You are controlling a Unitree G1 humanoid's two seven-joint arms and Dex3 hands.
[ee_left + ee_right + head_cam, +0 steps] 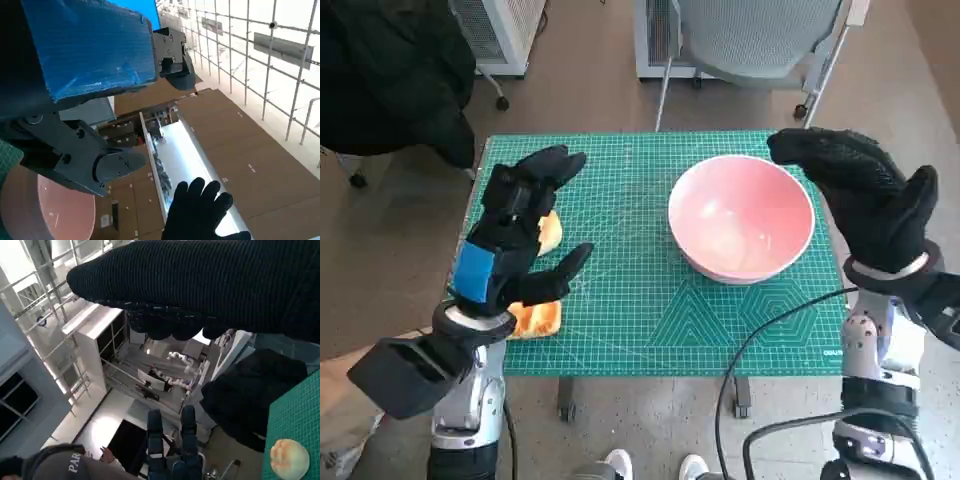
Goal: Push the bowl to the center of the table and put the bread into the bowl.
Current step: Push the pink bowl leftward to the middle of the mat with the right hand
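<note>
Resting on mat: one pink bowl [741, 218], nothing seen inside it.
Bread [537, 318]: two pieces counted, under the left hand [515, 240].
Left hand: fingers spread, nothing held.
Right hand [865, 195]: fingers spread beside bowl, nothing held.

Open green mat [640, 300] between bread [542, 280] and bowl [741, 217].

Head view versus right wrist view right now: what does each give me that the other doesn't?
Only the head view shows the pink bowl, sitting right of the mat's middle, and the left hand spread open over the bread. Only the right wrist view shows the room beyond the table: white shelving and a person's cap. Both show the right hand, holding nothing, the green mat and the bread.
</note>
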